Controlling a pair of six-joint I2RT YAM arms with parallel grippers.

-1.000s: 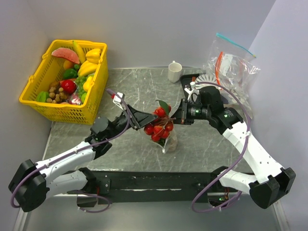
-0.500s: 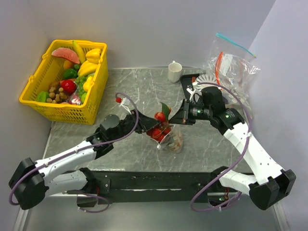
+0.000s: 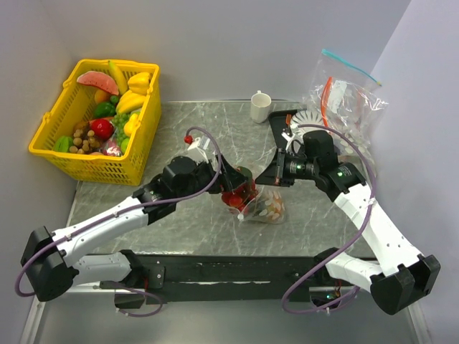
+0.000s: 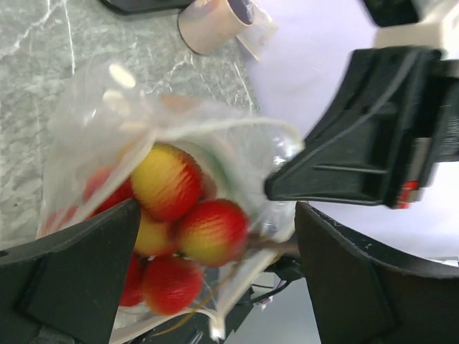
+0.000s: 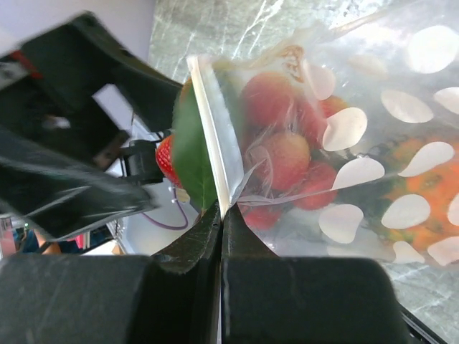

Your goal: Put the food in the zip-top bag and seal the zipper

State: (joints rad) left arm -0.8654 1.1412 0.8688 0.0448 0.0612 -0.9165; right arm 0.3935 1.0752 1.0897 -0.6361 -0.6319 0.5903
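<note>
Right gripper (image 5: 221,215) was clamped on the zipper (image 5: 211,129) of one zip-top bag (image 5: 373,143); left gripper (image 4: 215,218) was held apart around one strawberry cluster (image 4: 166,183).

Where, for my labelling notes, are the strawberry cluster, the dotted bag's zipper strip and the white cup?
strawberry cluster (image 4: 208,233), left wrist view, on a middle berry.
zipper strip (image 5: 211,132), right wrist view, midway along the pale strip.
white cup (image 3: 260,106), top external view, on its side wall.
</note>
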